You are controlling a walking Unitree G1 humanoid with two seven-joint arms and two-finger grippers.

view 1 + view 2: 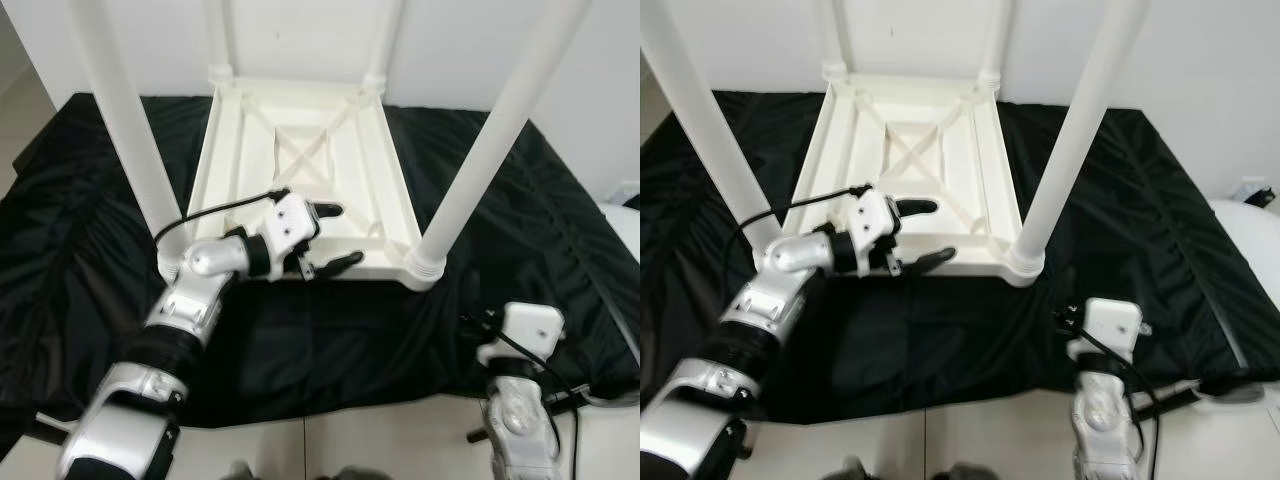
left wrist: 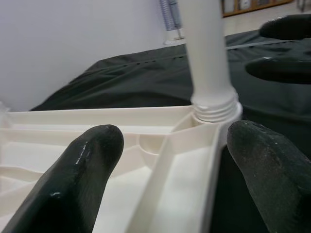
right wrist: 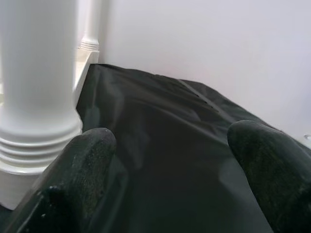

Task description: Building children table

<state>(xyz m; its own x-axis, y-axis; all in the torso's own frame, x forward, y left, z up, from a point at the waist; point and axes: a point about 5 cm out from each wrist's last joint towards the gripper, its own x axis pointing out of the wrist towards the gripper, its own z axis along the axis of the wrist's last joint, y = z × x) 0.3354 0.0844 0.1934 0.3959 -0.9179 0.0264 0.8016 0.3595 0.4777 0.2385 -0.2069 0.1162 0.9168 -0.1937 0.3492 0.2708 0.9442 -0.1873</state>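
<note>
Fingers apart, left gripper (image 1: 332,238) straddles the upturned table (image 1: 300,150) rim; closing off-centre could skid it across the black cloth (image 1: 80,250).

We see the white plastic children's table (image 1: 300,170) lying upside down on a black cloth (image 1: 520,230), its ribbed underside with a cross brace facing up. Four round white legs (image 1: 480,160) stand upright from its corners, threaded collars at their bases.

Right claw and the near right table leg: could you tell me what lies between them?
Only bare black cloth separates the right claw from the leg, seen in the left eye view.
</note>
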